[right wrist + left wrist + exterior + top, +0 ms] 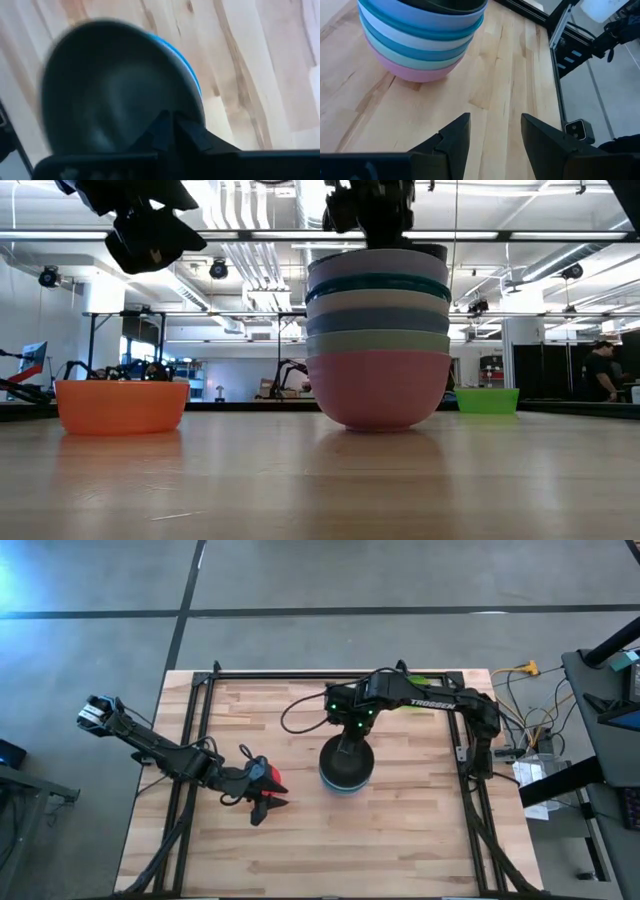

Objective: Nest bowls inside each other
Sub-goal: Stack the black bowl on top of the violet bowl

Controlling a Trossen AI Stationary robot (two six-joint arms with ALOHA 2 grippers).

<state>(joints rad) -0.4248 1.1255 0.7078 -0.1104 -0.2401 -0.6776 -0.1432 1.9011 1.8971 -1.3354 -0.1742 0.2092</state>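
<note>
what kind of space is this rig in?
Likely a robotics lab or workshop in an industrial hall: exposed ceiling pipes and ducts, other robot arms on benches in the background, and a butcher-block wooden table with a black metal frame on a polished concrete floor.

Stack of nested bowls near mid tabletop, w/ right pincer directly over it, inside top bowl. Small bowl well left of stack, under left pincer. Another small bowl at far edge, right of stack, behind right arm.
</note>
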